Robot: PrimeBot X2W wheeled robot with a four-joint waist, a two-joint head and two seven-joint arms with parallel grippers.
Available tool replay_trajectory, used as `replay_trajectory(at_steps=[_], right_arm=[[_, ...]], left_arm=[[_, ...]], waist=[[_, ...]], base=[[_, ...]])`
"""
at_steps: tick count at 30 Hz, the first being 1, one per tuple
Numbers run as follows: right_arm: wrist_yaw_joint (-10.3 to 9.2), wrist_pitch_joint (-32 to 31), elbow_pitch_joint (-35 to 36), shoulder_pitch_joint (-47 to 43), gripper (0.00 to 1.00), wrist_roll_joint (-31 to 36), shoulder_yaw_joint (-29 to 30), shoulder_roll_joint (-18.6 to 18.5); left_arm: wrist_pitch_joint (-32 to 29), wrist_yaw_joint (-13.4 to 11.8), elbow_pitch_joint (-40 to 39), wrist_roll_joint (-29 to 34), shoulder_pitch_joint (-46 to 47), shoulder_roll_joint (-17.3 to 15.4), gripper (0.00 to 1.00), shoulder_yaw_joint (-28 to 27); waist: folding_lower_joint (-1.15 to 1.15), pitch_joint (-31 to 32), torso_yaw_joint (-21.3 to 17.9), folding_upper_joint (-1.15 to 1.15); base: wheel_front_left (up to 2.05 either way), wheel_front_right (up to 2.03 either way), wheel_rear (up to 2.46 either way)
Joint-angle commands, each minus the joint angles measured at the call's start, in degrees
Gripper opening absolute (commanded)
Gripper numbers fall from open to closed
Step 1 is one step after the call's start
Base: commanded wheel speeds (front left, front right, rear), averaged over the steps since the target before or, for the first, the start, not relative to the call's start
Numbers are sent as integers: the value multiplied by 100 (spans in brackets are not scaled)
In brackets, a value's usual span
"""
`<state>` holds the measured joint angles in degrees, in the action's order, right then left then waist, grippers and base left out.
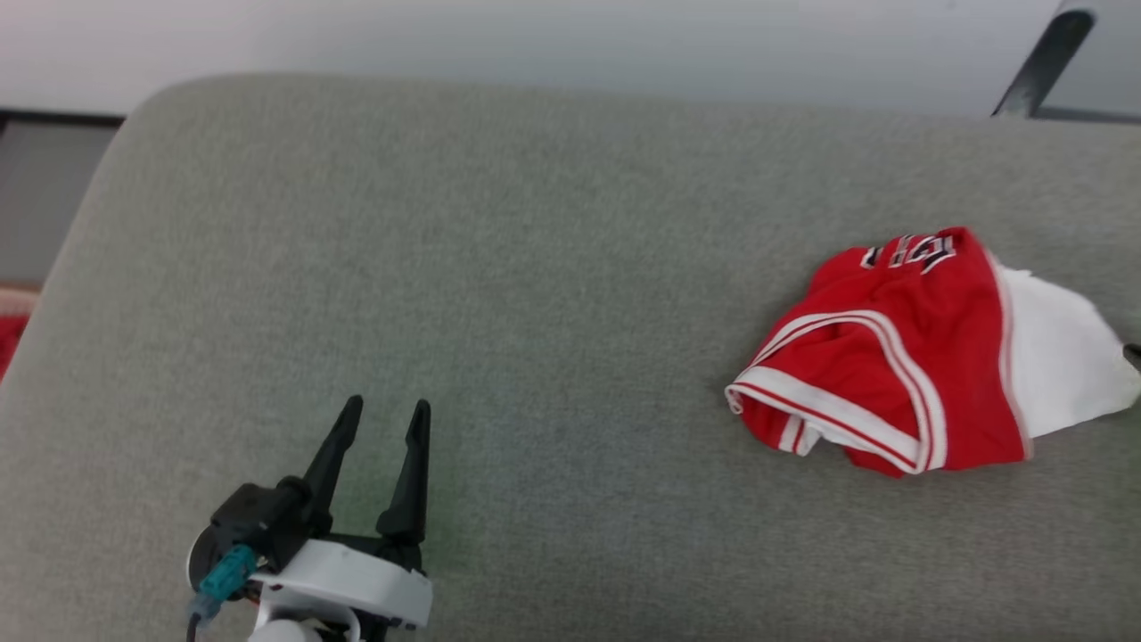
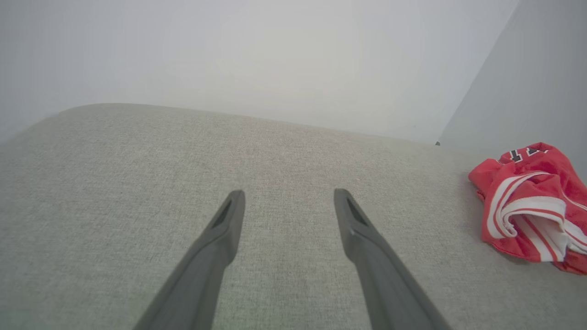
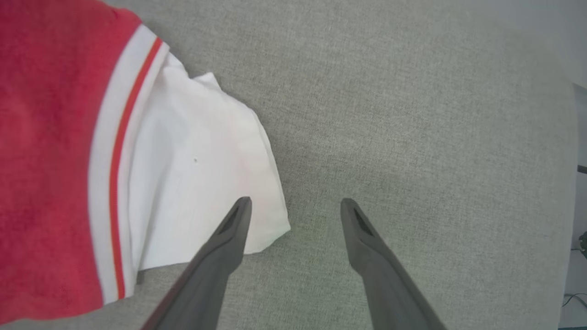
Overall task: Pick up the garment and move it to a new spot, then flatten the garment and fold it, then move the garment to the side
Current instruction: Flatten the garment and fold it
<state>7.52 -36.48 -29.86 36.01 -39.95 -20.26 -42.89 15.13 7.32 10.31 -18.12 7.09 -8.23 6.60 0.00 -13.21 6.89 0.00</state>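
The garment [image 1: 900,357], a red shirt with a white sleeve and striped trim, lies crumpled at the right of the grey-green padded surface [image 1: 535,267]. In the left wrist view the garment [image 2: 532,206] sits far off to the right. My left gripper [image 1: 381,415] rests open at the lower left, far from the shirt, with nothing between its fingers [image 2: 286,197]. My right gripper [image 3: 296,204] is open well above the surface, its left finger over the corner of the white sleeve [image 3: 197,156], its right finger over bare fabric. The red body [image 3: 46,137] lies to the left.
A white wall runs behind the surface. A dark slanted leg [image 1: 1043,62] stands at the top right. A red scrap [image 1: 9,334] shows beyond the left edge. The surface's right edge [image 3: 568,183] lies near my right gripper.
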Motion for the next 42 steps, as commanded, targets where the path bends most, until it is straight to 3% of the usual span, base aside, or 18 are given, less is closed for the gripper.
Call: replay_trajectory(at_steps=[1, 8, 9, 10, 11, 25, 28, 29, 30, 31, 32, 37, 42], right_arm=[[-6, 0, -66, 58, 100, -92, -78, 11], [-6, -332, -483, 296, 100, -429, -656, -73], [-6, -344, -484, 305, 60, -423, -743, -81], [-6, -326, -470, 334, 8, -453, -805, -84], [-6, -274, -483, 379, 0, -487, -826, -97], [-6, 612, -1031, 454, 0, -556, -670, -522], [-6, 786, -1110, 414, 0, -577, -670, -476], [-6, 916, -1134, 442, 15, -541, -642, -463], [-6, 1038, -1184, 469, 38, -505, -615, -442], [-6, 1184, -1226, 495, 87, -461, -594, -395], [-6, 1323, -1299, 518, 100, -445, -545, -342], [-6, 2007, -1452, 354, 100, -360, -386, -214], [-6, 2745, -1075, 12, 100, -531, -195, -72]], left_arm=[[1, 19, 11, 26, 62, 20, 100, -1], [1, 19, 52, 8, 170, 86, 100, 29], [1, 20, 56, -2, 185, 84, 100, 26], [1, 20, 61, -12, 202, 80, 100, 19], [1, 20, 64, -20, 212, 79, 100, 9], [1, 21, -21, -31, 204, 8, 100, 42], [1, 21, 1, -41, 240, -12, 100, 80], [1, 22, 14, -45, 246, -17, 100, 81], [1, 22, 35, -53, 253, -20, 100, 97], [1, 22, 58, -63, 271, -32, 100, 121], [1, 22, 82, -77, 304, -55, 100, 153], [1, 21, 187, -151, 629, -378, 100, 456], [-159, 21, 298, -429, 1245, -901, 100, 861]], waist=[[0, -274, 199, 0], [0, -366, 237, 0], [0, -363, 229, 0], [0, -362, 217, 0], [0, -360, 202, 0], [0, -335, -175, 0], [0, -339, -224, 0], [0, -333, -245, 0], [0, -319, -262, 0], [0, -294, -280, 0], [0, -264, -291, 0], [0, -13, -332, 0], [0, 226, -538, 0]], base=[[0, 0, 0], [0, 0, 0], [0, 0, 0], [0, 0, 0], [0, 0, 0], [0, 0, 0], [0, 0, 0], [0, 0, 0], [0, 0, 0], [0, 0, 0], [0, 0, 0], [0, 0, 0], [0, 0, 0]])
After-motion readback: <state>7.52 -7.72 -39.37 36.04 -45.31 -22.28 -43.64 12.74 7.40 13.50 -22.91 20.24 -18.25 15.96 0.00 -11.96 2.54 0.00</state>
